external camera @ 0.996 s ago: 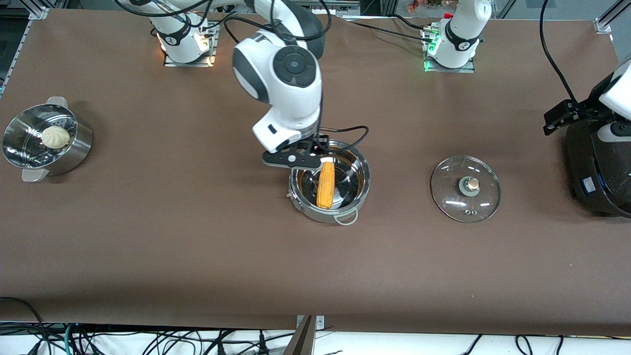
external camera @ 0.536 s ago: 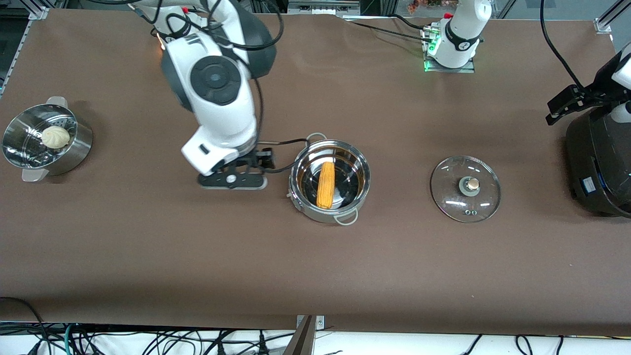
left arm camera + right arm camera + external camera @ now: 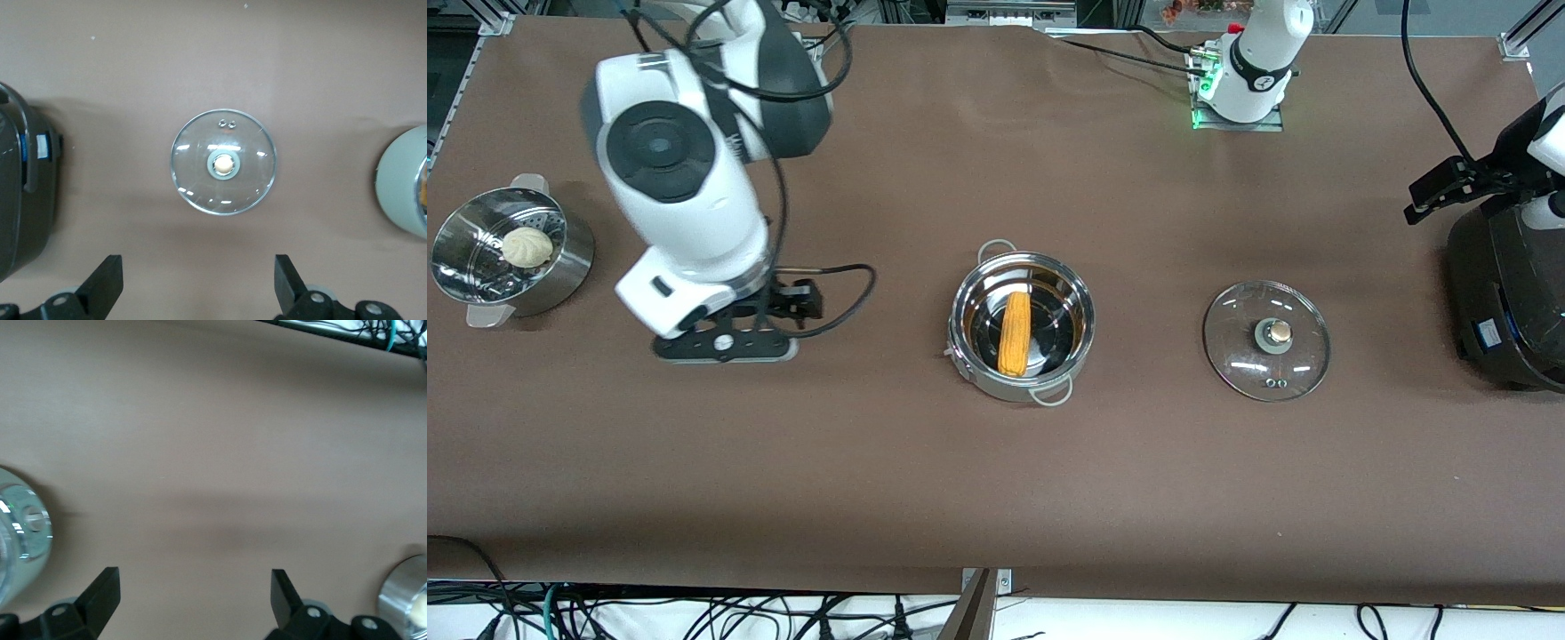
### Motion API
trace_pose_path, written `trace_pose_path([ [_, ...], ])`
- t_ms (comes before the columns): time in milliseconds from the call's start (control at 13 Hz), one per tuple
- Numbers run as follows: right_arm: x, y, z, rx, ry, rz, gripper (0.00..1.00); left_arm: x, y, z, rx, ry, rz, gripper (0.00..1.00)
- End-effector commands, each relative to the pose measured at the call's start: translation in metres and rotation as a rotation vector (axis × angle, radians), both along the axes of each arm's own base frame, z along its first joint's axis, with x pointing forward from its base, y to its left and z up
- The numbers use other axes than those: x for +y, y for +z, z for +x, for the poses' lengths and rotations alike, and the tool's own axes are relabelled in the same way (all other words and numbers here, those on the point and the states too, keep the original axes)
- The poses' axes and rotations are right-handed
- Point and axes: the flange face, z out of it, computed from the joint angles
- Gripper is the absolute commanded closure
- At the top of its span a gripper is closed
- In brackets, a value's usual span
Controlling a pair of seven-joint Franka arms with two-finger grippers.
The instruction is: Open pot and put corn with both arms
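The uncovered steel pot (image 3: 1005,388) stands mid-table with the yellow-orange corn (image 3: 1014,333) lying in it. Its glass lid (image 3: 1266,340) rests flat on the table beside it, toward the left arm's end. My right gripper (image 3: 725,344) hangs open and empty over bare table between the pot and the steamer; the right wrist view shows its open jaws (image 3: 193,592) with the pot's edge (image 3: 17,533) off to one side. My left gripper (image 3: 1436,203) is up above bare table between the lid and the black cooker, open (image 3: 198,280) and empty, with the lid (image 3: 223,162) in its view.
A steel steamer pot (image 3: 569,260) holding a pale bun (image 3: 527,246) stands at the right arm's end. A large black cooker (image 3: 1507,302) sits at the left arm's end. Cables run along the table's near edge.
The right arm has swung away from the pot toward its own end of the table, gripper open and empty. The corn stays in the pot. The left arm has hardly moved.
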Motion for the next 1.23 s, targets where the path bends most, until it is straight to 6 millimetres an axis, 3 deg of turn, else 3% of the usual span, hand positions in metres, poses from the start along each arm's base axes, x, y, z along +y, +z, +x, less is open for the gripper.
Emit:
trace_pose_path([
  [0, -0.066, 0.018, 0.008, 0.040, 0.008, 0.007, 0.00, 0.004, 0.004, -0.001, 0.049, -0.002, 0.030, 0.00],
  [153, -0.130, 0.024, 0.015, 0.096, 0.012, 0.052, 0.00, 0.006, 0.003, -0.002, 0.059, -0.003, 0.029, 0.00],
  [307, -0.178, 0.027, 0.018, 0.121, 0.025, 0.106, 0.00, 0.001, 0.012, 0.003, 0.038, -0.014, 0.037, 0.00],
  [383, -0.203, 0.040, 0.014, 0.114, 0.005, 0.155, 0.00, 0.005, 0.008, 0.006, 0.044, -0.009, 0.036, 0.00],
  [690, -0.226, 0.068, -0.027, 0.110, -0.033, 0.186, 0.00, 0.021, 0.007, 0.007, 0.045, 0.013, 0.052, 0.00],
  [920, -0.237, 0.078, -0.058, 0.122, -0.047, 0.198, 0.00, 0.000, 0.012, 0.008, 0.035, -0.017, 0.054, 0.00],
  [1150, -0.251, 0.077, -0.069, 0.121, -0.051, 0.205, 0.00, 0.001, 0.013, 0.008, 0.033, -0.017, 0.052, 0.00],
])
